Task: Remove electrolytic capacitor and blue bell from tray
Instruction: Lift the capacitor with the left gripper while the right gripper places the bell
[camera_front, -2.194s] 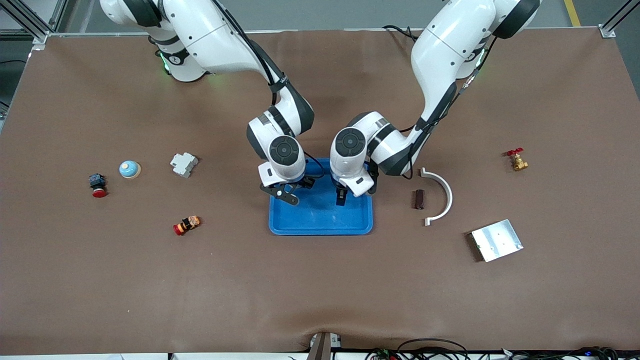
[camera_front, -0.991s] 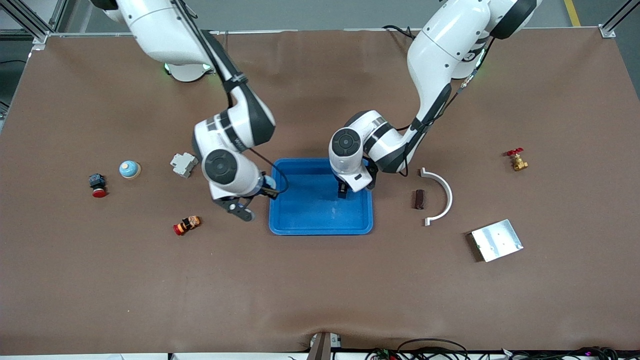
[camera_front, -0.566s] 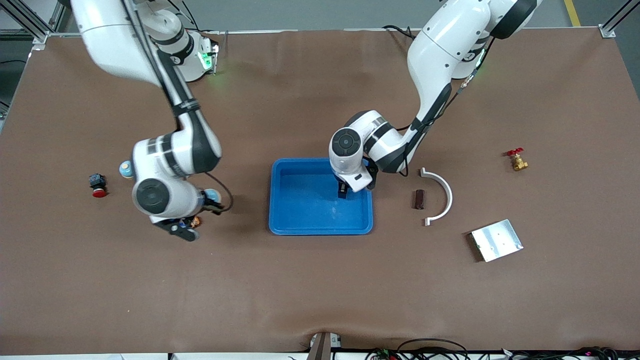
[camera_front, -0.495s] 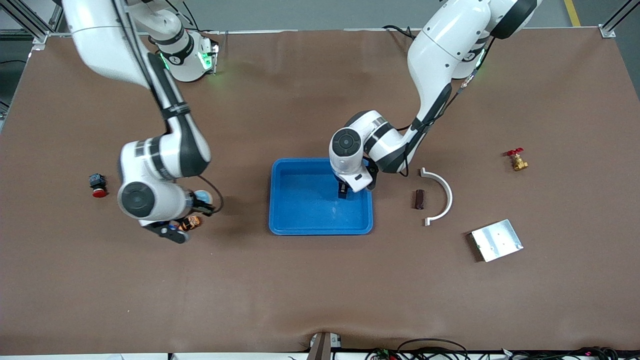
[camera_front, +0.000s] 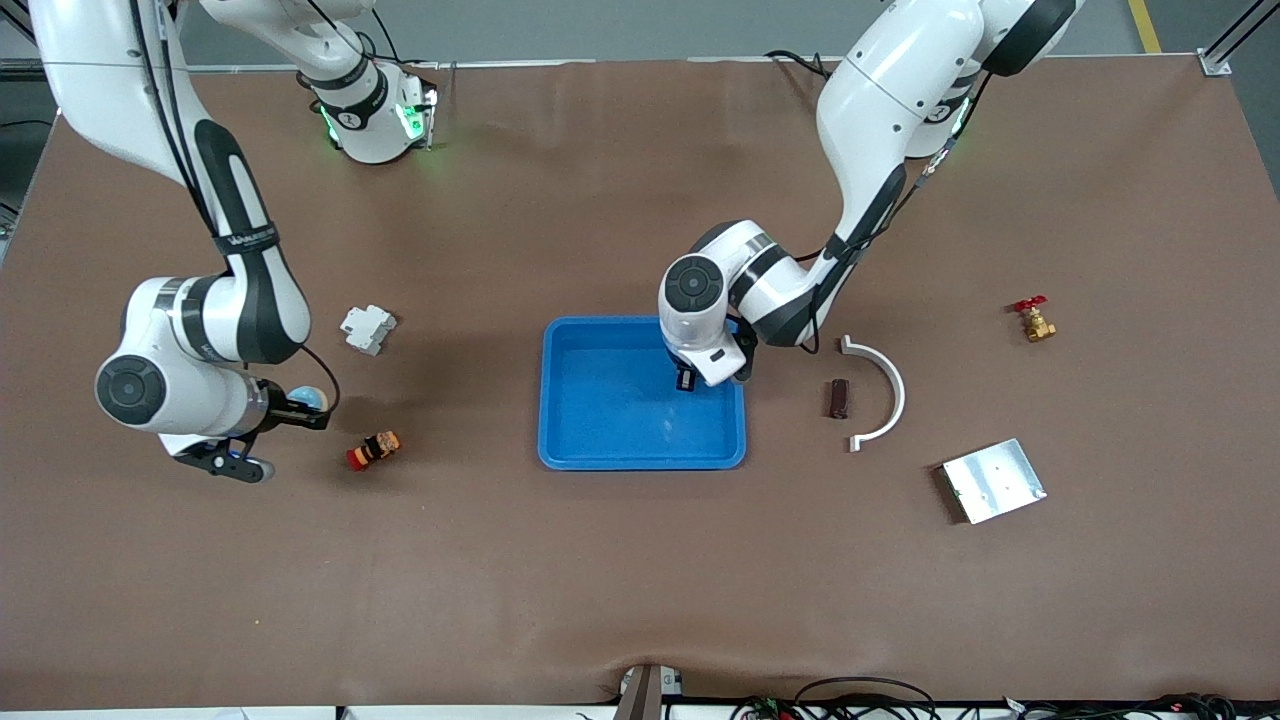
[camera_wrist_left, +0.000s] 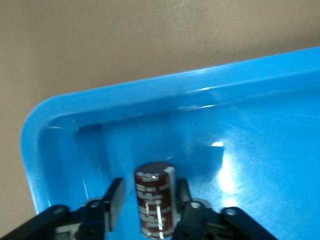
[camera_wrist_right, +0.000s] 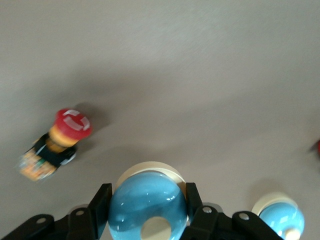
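1. Overhead, the tray (camera_front: 642, 440) sits mid-table. The left gripper (camera_front: 686, 381) reaches down inside it, close to the rim at the left arm's end, where the electrolytic capacitor (camera_front: 684, 379) lies.
2. Also overhead, the right gripper (camera_front: 255, 432) hangs over bare table near the right arm's end, with the blue bell (camera_front: 308, 401) in its grasp, well apart from the tray; a drop-off spot there seems the reason. A red-capped button (camera_front: 373, 449) lies beside it.
3. Left wrist view: the capacitor (camera_wrist_left: 155, 199) lies on its side by the tray's rounded corner (camera_wrist_left: 47, 127), a finger on each flank, closed against it or nearly so, presumably for a straight lift over the rim.
4. Right wrist view: the fingers (camera_wrist_right: 100, 202) are clamped on the blue bell (camera_wrist_right: 148, 209), dome up. A second bell (camera_wrist_right: 278, 221) rests on the table below.
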